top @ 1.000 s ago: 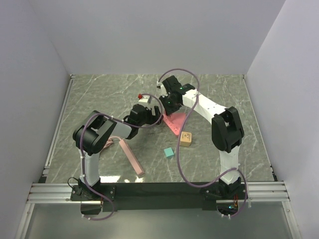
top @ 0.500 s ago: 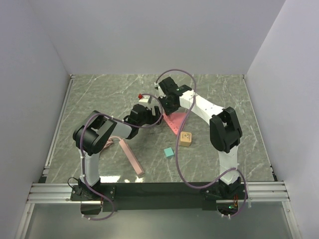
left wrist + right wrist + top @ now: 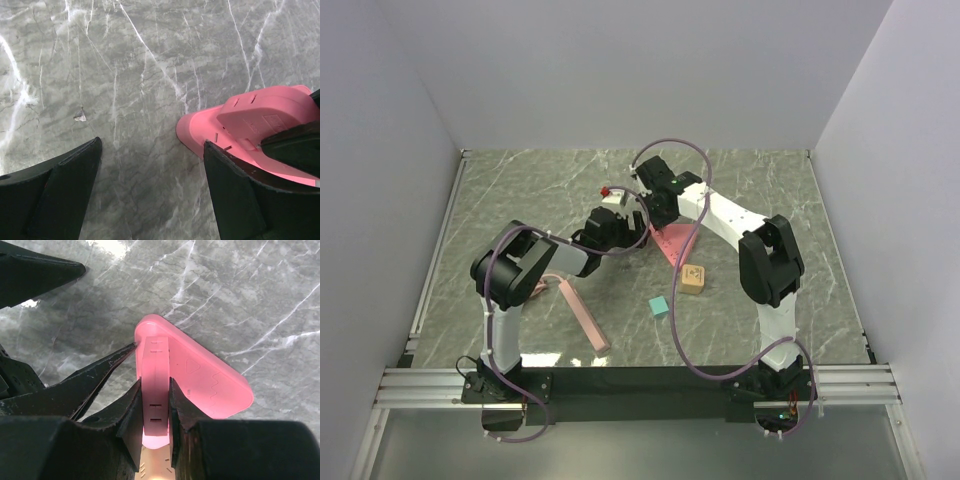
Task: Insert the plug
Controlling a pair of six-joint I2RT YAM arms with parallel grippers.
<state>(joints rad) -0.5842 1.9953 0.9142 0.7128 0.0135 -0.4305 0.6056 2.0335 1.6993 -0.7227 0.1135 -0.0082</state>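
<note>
Now, your right fingers [image 3: 131, 415] grip the pink plug [image 3: 155, 370], which stands between them over the pink socket base [image 3: 210, 380]. Your left fingers [image 3: 235, 200] are spread open, one just beside that base; nudge it, and the plug could misalign and jam.

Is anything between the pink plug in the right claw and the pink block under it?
Nothing visible. The pink plug, pinched by the right gripper, sits directly over the pink block; the open left gripper stands at the block's edge.
</note>
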